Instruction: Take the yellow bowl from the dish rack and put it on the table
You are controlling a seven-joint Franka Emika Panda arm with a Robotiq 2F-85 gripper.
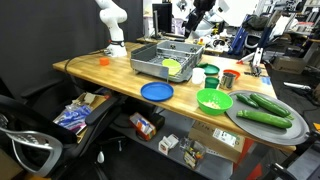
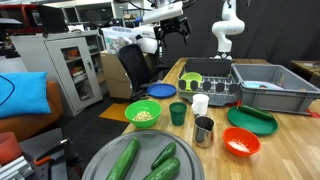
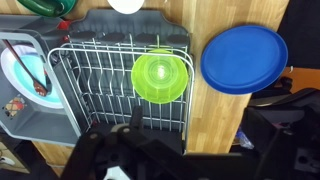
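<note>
The yellow bowl (image 3: 160,76) lies in the grey dish rack (image 3: 100,90), near the rack's edge beside the blue plate. It shows in both exterior views (image 1: 172,67) (image 2: 191,79), inside the rack (image 1: 150,62) (image 2: 218,92). My gripper (image 2: 172,28) hangs high above the rack and the light wooden table (image 1: 100,65), well clear of the bowl; it also shows in an exterior view (image 1: 195,24). In the wrist view its dark fingers (image 3: 195,125) stand apart and hold nothing.
A flat blue plate (image 3: 244,58) lies on the table next to the rack. A green bowl (image 1: 214,99), a round tray of cucumbers (image 1: 265,115), cups (image 2: 178,112), an orange bowl (image 2: 240,144) and a grey bin (image 2: 270,88) stand around. Shelves of clutter are below.
</note>
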